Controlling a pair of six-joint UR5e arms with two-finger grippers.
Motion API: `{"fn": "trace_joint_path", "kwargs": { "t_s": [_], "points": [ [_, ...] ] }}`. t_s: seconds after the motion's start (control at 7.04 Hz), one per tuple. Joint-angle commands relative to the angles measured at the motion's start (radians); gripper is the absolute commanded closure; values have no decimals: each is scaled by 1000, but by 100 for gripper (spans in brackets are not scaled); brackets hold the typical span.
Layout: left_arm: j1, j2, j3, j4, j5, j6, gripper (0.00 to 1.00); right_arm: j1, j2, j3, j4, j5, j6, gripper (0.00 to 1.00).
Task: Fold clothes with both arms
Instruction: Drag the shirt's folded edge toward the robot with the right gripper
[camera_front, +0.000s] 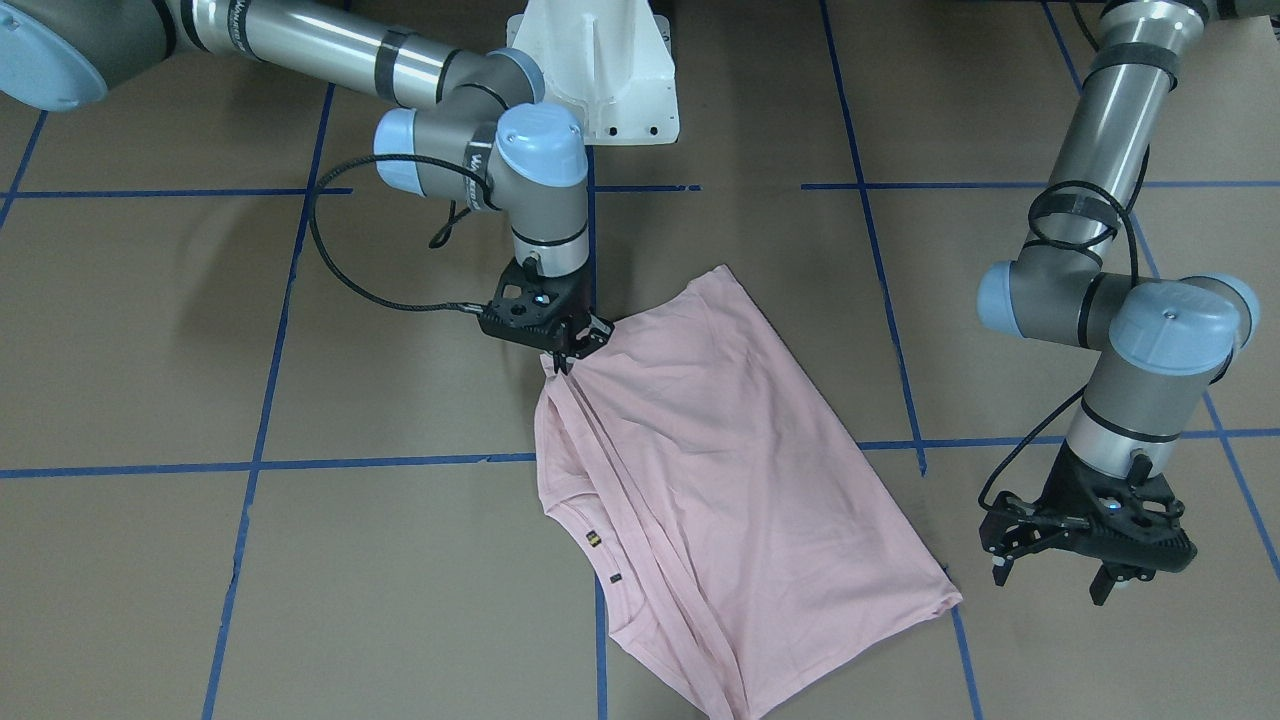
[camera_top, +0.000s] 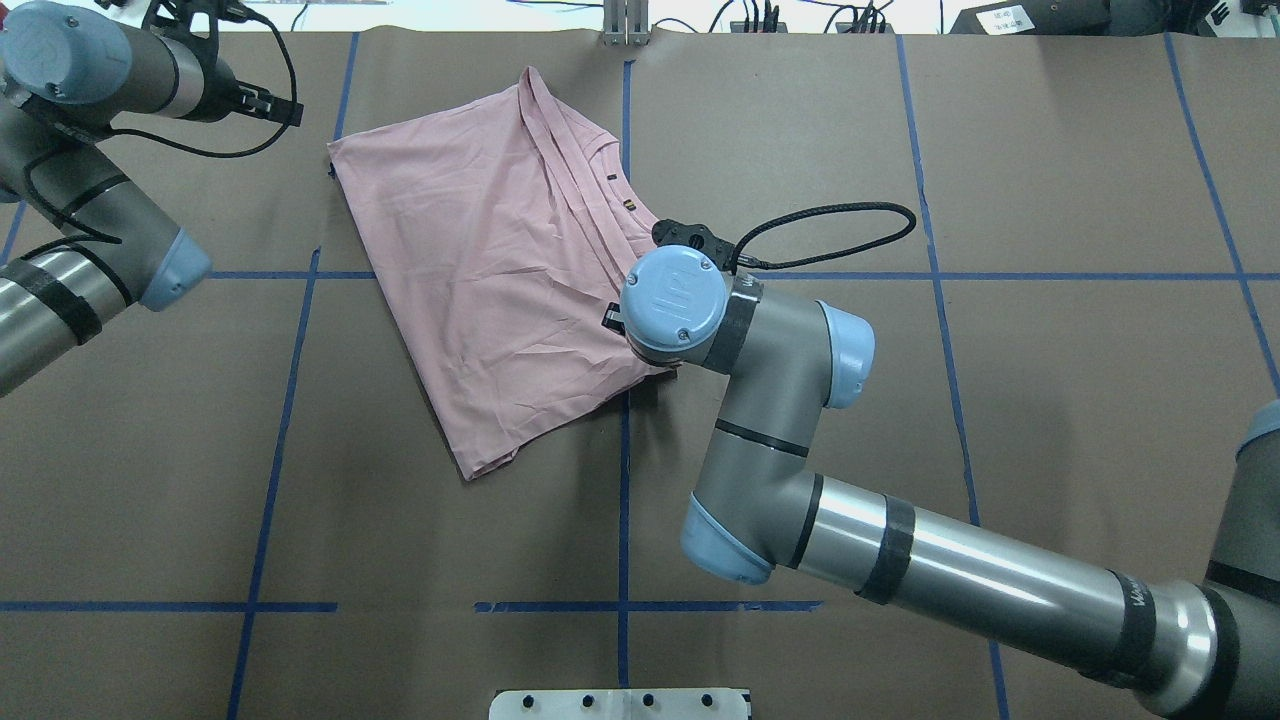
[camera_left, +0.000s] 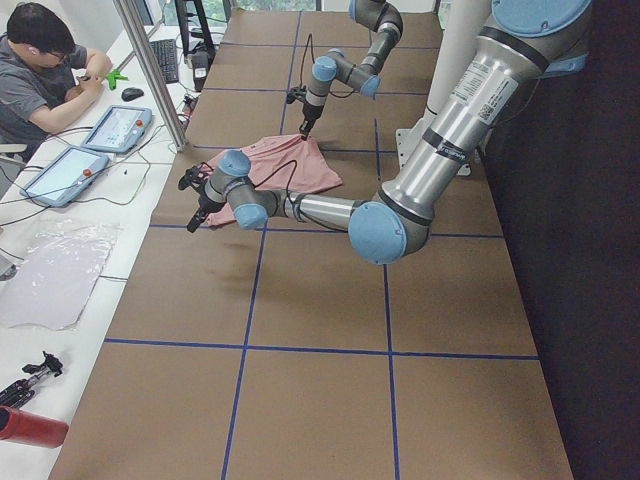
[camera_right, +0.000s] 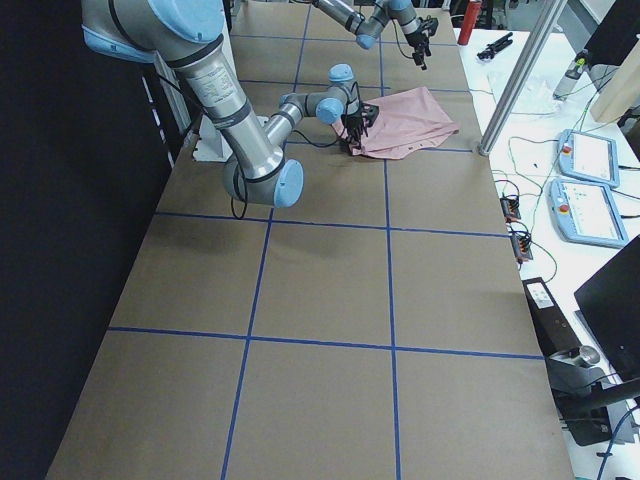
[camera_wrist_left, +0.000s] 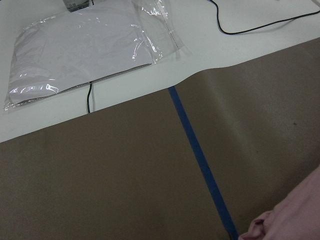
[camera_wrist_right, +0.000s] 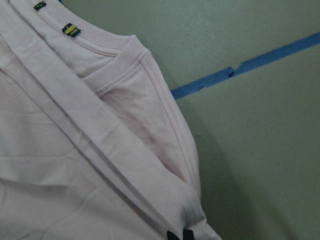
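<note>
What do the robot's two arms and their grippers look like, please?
Both the left arm and the right arm are silver-grey metal tubes with light-blue round joint caps and black bands. A black cable loops beside each wrist. The left gripper and right gripper are black, open-framed, two-fingered.

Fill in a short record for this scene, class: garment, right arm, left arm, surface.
garment: pink T-shirt, folded over itself, lying on the table
right arm: right gripper shut on an edge of the T-shirt
left arm: left gripper open, empty, apart from the T-shirt
surface: brown table marked with blue tape lines
</note>
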Motion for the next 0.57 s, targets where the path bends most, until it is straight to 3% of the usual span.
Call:
{"fn": "trace_joint_path", "kwargs": {
  "t_s": [0.0, 0.43],
  "points": [
    [6, 10, -18, 6, 0, -1, 0, -98, -159, 222, -25, -74, 16, 100],
    [6, 10, -18, 7, 0, -1, 0, -278, -198, 351, -110, -231, 134, 100]
  ]
}}
